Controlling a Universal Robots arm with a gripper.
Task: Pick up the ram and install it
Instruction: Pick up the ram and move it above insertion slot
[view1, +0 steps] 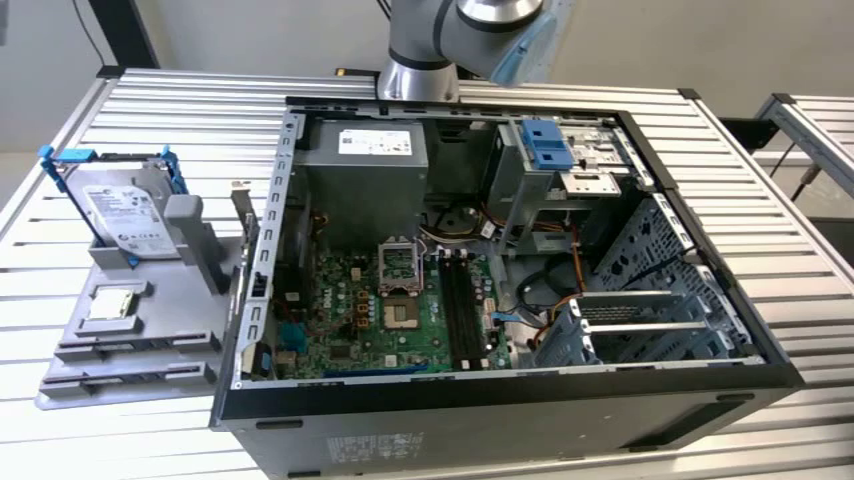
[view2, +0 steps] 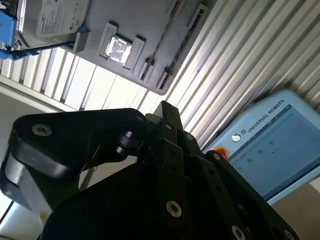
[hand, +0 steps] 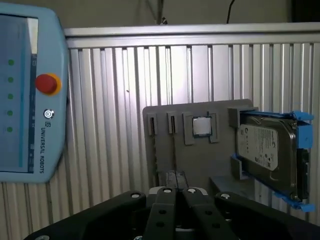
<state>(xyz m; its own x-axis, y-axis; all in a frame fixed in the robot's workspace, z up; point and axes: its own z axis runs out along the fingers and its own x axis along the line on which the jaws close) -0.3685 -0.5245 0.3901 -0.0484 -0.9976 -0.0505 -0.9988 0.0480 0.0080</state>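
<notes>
The black fingers (hand: 165, 205) are seen pressed together above the ribbed metal tabletop (hand: 110, 150). Just beyond them lies the grey plastic parts tray (hand: 200, 160), with a silver, blue-railed hard drive (hand: 262, 147) propped on it. In the exterior view, the open black computer case (view1: 721, 330) is set beside that tray. Where the ram lies cannot be told.

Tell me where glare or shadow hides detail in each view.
Exterior view: even light; only the inside of the case is dim. Second wrist view: backlight washes out the table slats and leaves the gripper a black silhouette. First wrist view: the gripper is dark too, while the chip on the grey tray glints.
</notes>
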